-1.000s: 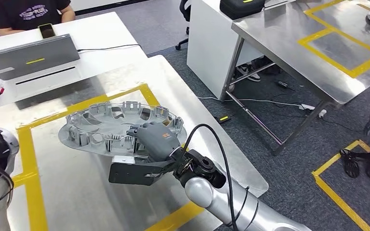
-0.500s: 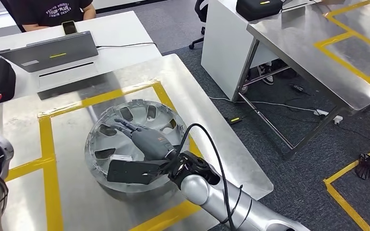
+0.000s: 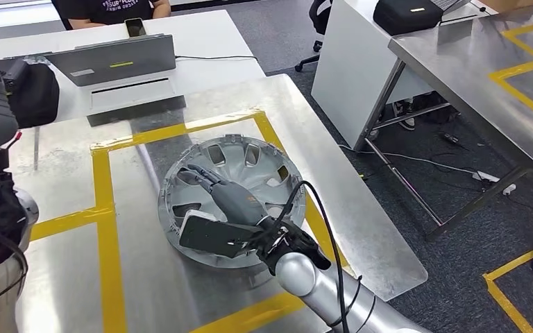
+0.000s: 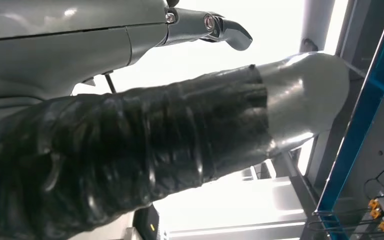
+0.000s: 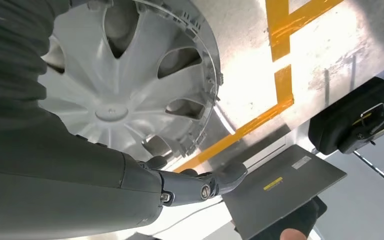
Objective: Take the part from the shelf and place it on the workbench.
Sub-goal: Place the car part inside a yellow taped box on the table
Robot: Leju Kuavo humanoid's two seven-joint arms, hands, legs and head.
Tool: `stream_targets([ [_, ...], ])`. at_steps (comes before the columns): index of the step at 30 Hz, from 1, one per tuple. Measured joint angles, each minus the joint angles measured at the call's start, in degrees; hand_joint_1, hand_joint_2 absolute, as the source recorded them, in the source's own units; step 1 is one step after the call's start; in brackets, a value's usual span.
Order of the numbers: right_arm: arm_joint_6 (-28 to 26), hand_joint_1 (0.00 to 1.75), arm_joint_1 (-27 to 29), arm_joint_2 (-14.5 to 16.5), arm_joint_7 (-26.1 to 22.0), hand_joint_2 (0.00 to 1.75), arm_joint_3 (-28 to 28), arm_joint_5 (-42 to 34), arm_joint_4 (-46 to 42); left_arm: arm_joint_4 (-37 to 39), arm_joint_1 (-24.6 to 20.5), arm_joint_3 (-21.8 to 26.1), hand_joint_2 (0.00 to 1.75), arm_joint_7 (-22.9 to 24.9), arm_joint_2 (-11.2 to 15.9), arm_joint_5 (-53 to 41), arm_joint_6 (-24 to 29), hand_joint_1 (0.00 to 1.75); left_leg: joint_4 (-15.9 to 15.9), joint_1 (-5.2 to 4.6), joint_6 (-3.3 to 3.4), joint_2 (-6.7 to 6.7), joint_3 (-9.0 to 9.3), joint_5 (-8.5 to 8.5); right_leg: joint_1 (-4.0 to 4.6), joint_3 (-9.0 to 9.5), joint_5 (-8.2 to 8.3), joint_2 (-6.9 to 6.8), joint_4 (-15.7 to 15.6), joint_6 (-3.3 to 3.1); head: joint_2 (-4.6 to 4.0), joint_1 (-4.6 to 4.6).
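Part down on the workbench, inside the yellow tape.
Right hand still holds it by its near rim, fingers extended together over its inner face; left hand's fingers I cannot tell.

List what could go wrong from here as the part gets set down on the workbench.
1. The right hand lies inside the hubcap, fingers near its spoke openings; pulling out could snag and drag it.
2. The hubcap seems to overlap the yellow tape, so it may rest partly off the marked box.
3. It sits near the workbench edge; a nudge outward might push it toward the drop.
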Motion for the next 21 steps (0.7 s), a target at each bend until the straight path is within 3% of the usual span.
stream_targets([
  [2, -0.1, 0.0, 0.1, -0.1, -0.1, 1.75, -0.5, -0.4, -0.3, 0.0, 0.0, 0.0, 0.0, 0.0, 0.0, 0.0, 0.0, 0.0, -0.5, -0.24, -0.16, -0.19, -0.1, 0.71, 0.93, 4.09, 2.72, 0.74, -7.4, -1.79, -0.01, -0.02],
  [3, -0.2, 0.0, 0.2, -0.1, -0.2, 1.75, -0.7, -0.4, -0.4, 0.0, 0.1, 0.0, 0.0, 0.0, 0.0, 0.0, -0.1, 0.0, -0.9, -0.16, -0.38, -0.25, -0.04, 1.11, 1.33, 5.13, 3.58, 1.05, -9.5, -2.38, -0.01, -0.06],
  [5, -0.3, 0.0, 0.3, -0.2, -0.3, 1.75, -0.9, -0.8, -0.6, 0.0, 0.2, 0.0, 0.0, 0.1, 0.0, 0.0, -0.1, 0.0, -1.9, 0.04, -1.1, -0.39, 0.13, 2.04, 1.74, 5.39, 4.81, 1.22, -10.8, -2.85, -0.01, 0.02],
  [7, -0.4, 0.0, 0.5, -0.1, -0.6, 1.75, -1.2, -1.8, -0.6, 0.0, 0.3, 0.1, 0.0, 0.1, 0.2, 0.0, -0.1, 0.0, -2.2, 0.02, -1.54, -0.43, -0.25, 2.09, 1.39, 6.19, 6.5, 0.88, -12.8, -2.93, 0.0, 0.3],
  [8, -0.4, 0.0, 0.7, -0.1, -1.0, 1.75, -1.4, -2.7, -0.7, 0.0, 0.3, 0.1, 0.0, 0.2, 0.2, 0.0, -0.1, 0.0, -1.2, -0.12, -1.64, -0.34, -0.88, 0.91, 1.2, 6.46, 7.52, 0.68, -13.8, -3.04, 0.0, 0.11],
  [11, -0.4, 0.0, 2.2, -0.1, -3.6, 1.75, -2.2, -8.2, -0.7, 0.0, 0.9, 0.2, 0.0, 0.3, 0.4, -0.3, 0.2, 0.0, 7.7, -0.37, -1.78, 0.06, -3.77, -5.74, 1.16, 5.39, 9.58, 0.3, -14.7, -2.97, -0.01, -1.24],
  [12, -0.2, 0.0, 3.1, -0.1, -4.8, 1.75, -2.5, -10.7, -0.7, 0.0, 1.3, 0.2, 0.0, 0.3, 0.4, -0.4, 0.4, 0.0, 10.4, -0.37, -1.9, 0.12, -4.13, -7.13, 1.19, 4.65, 9.96, 0.25, -14.5, -2.79, -0.01, -1.61],
  [13, 0.0, 0.0, 3.9, -0.1, -5.9, 1.75, -2.9, -13.0, -0.7, 0.0, 1.7, 0.2, 0.0, 0.3, 0.4, -0.6, 0.5, 0.0, 11.4, -0.35, -2.03, 0.2, -3.7, -7.61, 1.19, 3.84, 10.31, 0.2, -14.2, -2.66, -0.01, -1.92],
  [14, 0.3, 0.0, 4.6, -0.1, -6.7, 1.75, -3.2, -14.8, -0.7, 0.0, 2.0, 0.2, 0.0, 0.3, 0.5, -0.6, 0.6, 0.0, 10.3, -0.33, -2.16, 0.34, -2.21, -7.27, 1.16, 2.95, 10.63, 0.17, -13.7, -2.5, -0.01, -2.2],
  [16, 0.8, 0.0, 5.3, -0.1, -7.7, 1.75, -3.9, -17.3, -0.7, 0.0, 2.2, 0.3, 0.0, 0.2, 0.5, -0.8, 0.7, 0.0, 4.0, -0.28, -2.19, 0.66, 2.75, -6.02, 1.06, 1.16, 11.16, 0.18, -12.5, -2.04, 0.0, -2.75],
  [18, 1.3, 0.0, 5.9, -0.1, -8.4, 0.87, -4.6, -19.2, -0.9, -0.1, 2.3, 0.4, 0.0, 0.2, 0.6, -1.0, 0.8, 0.0, -0.4, -0.37, -1.61, 0.73, 5.69, -5.26, 1.19, -0.26, 11.58, 0.27, -11.2, -1.45, 0.0, -3.13],
  [20, 1.9, 0.0, 6.6, -0.2, -9.4, 0.0, -5.3, -20.9, -1.0, -0.2, 2.7, 0.4, 0.0, 0.1, 0.6, -1.5, 0.9, 0.0, -0.8, -0.59, -0.61, 0.62, 5.55, -4.51, 1.33, -0.82, 12.22, 0.33, -10.9, -0.95, 0.0, -3.02],
  [21, 2.3, 0.0, 6.9, -0.3, -9.9, 0.0, -5.6, -21.5, -1.0, -0.2, 2.8, 0.4, 0.0, 0.1, 0.6, -1.8, 0.9, 0.0, -0.7, -0.55, -0.12, 0.64, 5.24, -4.02, 1.3, -1.06, 12.53, 0.35, -11.0, -0.7, 0.0, -2.92],
])
